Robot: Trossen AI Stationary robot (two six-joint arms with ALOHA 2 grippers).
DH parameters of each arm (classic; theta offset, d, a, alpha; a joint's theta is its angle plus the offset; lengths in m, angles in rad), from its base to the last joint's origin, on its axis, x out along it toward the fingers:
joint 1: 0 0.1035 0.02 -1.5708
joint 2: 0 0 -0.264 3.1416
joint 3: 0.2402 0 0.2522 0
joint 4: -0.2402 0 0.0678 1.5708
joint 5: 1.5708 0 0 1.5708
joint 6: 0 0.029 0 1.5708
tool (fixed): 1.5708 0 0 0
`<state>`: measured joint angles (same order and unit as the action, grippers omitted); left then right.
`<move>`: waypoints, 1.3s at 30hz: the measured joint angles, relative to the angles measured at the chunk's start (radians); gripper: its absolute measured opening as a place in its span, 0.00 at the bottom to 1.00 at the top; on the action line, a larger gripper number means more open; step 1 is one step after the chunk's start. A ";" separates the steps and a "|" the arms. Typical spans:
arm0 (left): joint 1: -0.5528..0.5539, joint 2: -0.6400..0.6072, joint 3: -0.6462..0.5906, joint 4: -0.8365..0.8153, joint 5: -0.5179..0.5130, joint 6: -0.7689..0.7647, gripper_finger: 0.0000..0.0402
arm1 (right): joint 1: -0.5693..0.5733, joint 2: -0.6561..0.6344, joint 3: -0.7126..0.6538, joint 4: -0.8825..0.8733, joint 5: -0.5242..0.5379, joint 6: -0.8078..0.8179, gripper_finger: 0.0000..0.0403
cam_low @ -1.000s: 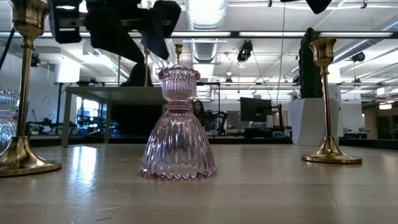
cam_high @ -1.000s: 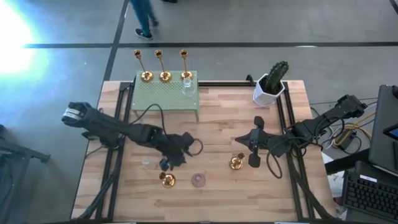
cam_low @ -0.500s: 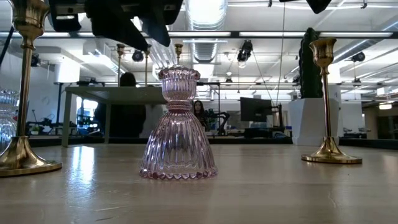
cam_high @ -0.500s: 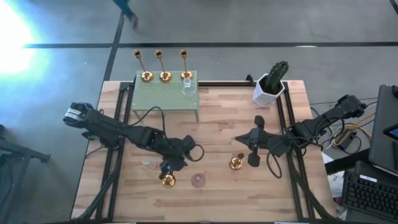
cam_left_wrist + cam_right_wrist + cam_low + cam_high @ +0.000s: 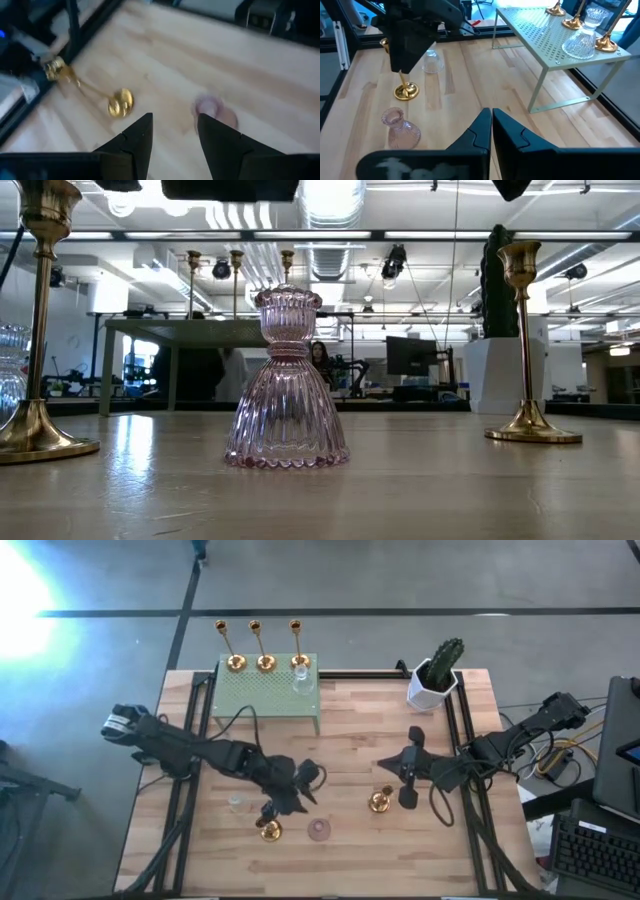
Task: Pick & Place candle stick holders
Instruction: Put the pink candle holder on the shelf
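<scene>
Two brass holders [image 5: 269, 830] near front edge.

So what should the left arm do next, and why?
Probably move over the gold candle stick holder, lower and close. The left gripper hovers high and off to one side of it with fingers open and nothing between them, while the right gripper waits shut.

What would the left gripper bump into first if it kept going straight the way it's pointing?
Probably the bare wooden table, between the tall gold-brass candle holder and the pink ribbed glass holder. The left gripper is open; depth is unclear.
</scene>
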<state>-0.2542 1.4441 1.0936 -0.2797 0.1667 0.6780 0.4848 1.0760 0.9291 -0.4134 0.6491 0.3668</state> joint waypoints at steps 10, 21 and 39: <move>0.058 0.011 -0.028 0.080 0.218 -0.029 0.40 | 0.001 -0.001 0.000 0.003 -0.028 -0.004 0.02; 0.103 0.208 0.080 -0.064 0.281 0.020 0.40 | 0.001 -0.001 0.000 0.005 -0.029 -0.004 0.02; 0.090 0.375 0.317 -0.280 0.278 0.072 0.40 | 0.001 -0.001 0.000 0.001 -0.028 -0.001 0.02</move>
<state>-0.1638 1.8186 1.4106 -0.5598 0.4443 0.7502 0.4862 1.0752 0.9287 -0.4128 0.6209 0.3654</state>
